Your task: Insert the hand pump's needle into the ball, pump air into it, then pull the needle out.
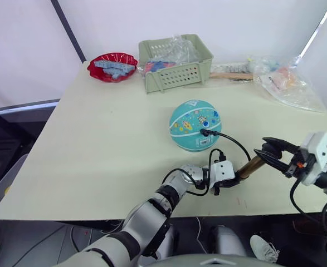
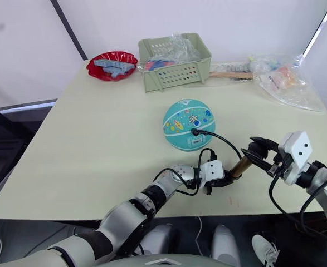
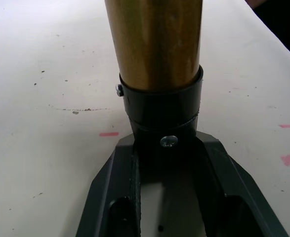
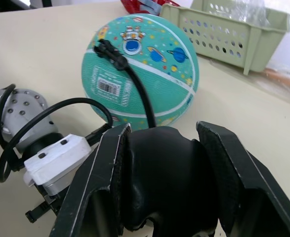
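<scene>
Gold-bronze hand pump lies tilted nr table's front edge; left gripper clamps its foot, right gripper clamps the T-handle. Needle seated in ball (hose slack). Advise: stroke along barrel axis, foot held firm.

A pale cream table stands against white walls. Dark diagonal poles cross the walls. The floor below is dark.

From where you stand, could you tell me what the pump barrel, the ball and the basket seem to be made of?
The hand pump barrel looks like brushed metal, gold-bronze with streaky vertical reflections. The ball looks like matte rubber or vinyl, teal with printed cartoons. The basket looks like moulded plastic, pale green with perforated walls.
</scene>
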Available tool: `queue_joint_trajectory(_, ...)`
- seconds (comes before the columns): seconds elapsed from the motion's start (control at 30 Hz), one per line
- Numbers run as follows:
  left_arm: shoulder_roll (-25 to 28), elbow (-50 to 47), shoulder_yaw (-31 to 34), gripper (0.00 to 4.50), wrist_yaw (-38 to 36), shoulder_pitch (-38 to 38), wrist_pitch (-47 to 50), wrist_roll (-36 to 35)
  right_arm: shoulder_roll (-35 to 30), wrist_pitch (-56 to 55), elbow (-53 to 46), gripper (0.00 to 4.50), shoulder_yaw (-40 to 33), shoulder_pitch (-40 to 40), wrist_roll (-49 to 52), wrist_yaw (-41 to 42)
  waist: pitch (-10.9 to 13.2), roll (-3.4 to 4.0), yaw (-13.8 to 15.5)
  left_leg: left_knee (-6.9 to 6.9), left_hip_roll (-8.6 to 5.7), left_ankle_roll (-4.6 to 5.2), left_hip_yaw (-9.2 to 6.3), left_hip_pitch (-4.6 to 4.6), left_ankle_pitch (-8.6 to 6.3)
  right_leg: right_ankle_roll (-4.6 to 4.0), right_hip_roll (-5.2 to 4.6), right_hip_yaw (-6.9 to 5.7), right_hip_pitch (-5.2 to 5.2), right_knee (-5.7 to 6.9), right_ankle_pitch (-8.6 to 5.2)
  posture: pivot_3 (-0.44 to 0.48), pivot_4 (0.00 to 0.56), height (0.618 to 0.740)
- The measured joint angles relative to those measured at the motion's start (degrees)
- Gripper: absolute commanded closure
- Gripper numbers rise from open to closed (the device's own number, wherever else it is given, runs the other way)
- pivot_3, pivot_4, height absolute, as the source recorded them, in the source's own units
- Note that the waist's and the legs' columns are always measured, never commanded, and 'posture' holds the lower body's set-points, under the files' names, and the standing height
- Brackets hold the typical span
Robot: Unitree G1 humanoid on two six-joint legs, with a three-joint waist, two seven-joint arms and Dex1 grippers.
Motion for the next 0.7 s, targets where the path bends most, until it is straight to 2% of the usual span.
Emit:
queue_joint_trajectory(0.27,0.0,-0.46,-0.08,3.55,-0.4,-0.02,-0.11,0.01,-3.57,7.13,-1.04,2.87,-3.67,-1.3,5.95,0.05,0.15,0.29,0.06,0.0,-0.01,0.0,-0.05,-0.08,0.0,-0.18,-0.01,-0.02,0.0,-0.04,0.1,0.0,0.15,0.74)
queue_joint_trajectory(0.43,-0.02,-1.07,-0.13,3.55,-0.98,-0.01,-0.31,-0.02,-10.28,15.21,-2.52,2.87,-11.02,-4.09,14.39,1.35,0.4,0.54,0.15,-0.03,-0.05,0.02,-0.01,-0.31,0.01,-0.24,-0.04,0.03,-0.24,-0.04,0.13,0.0,0.15,0.74)
queue_joint_trajectory(0.7,-0.02,-1.26,-0.08,3.55,-0.96,0.2,-0.32,-0.07,-18.9,24.24,-1.76,2.87,-20.63,-10.68,25.22,3.18,0.68,0.47,0.19,-0.01,-0.04,0.02,0.01,-0.38,0.01,-0.23,-0.09,0.01,-0.25,-0.04,0.13,0.0,0.15,0.74)
